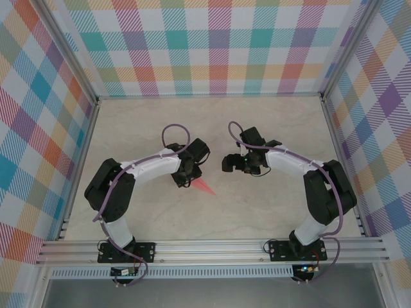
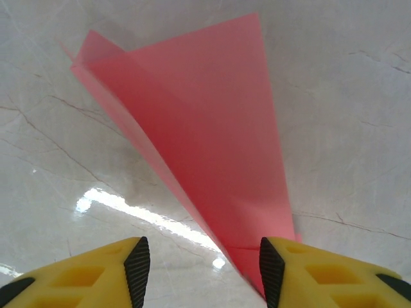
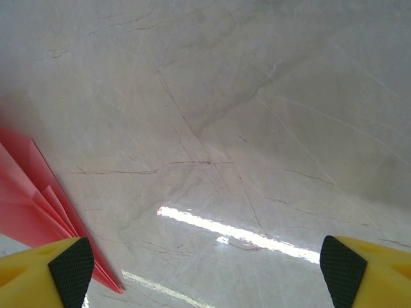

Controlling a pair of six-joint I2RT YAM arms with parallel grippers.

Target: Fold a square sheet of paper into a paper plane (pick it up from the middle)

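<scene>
Your top external camera looks steeply down from above and behind the arm bases, far enough back to frame the whole table [image 1: 270,122]. Both wrist cameras sit close over the tabletop, facing down. They share the paper plane [image 2: 205,128]: it lies mid-frame in your left wrist view, and the same paper plane [image 3: 32,205] sits at the lower left of your right wrist view.

A salmon-pink paper plane [image 2: 212,147], folded into a long narrow triangle, lies on a pale marbled table [image 2: 347,96]. Its wide end fans toward the upper left and top centre of the frame, with a paler layer peeking out at the upper left. Its point runs down to the lower right, beside the black pad of the lower-right yellow finger [image 2: 271,273]. The left gripper [image 2: 202,273] has its jaws apart, with a bright glare streak between them
</scene>
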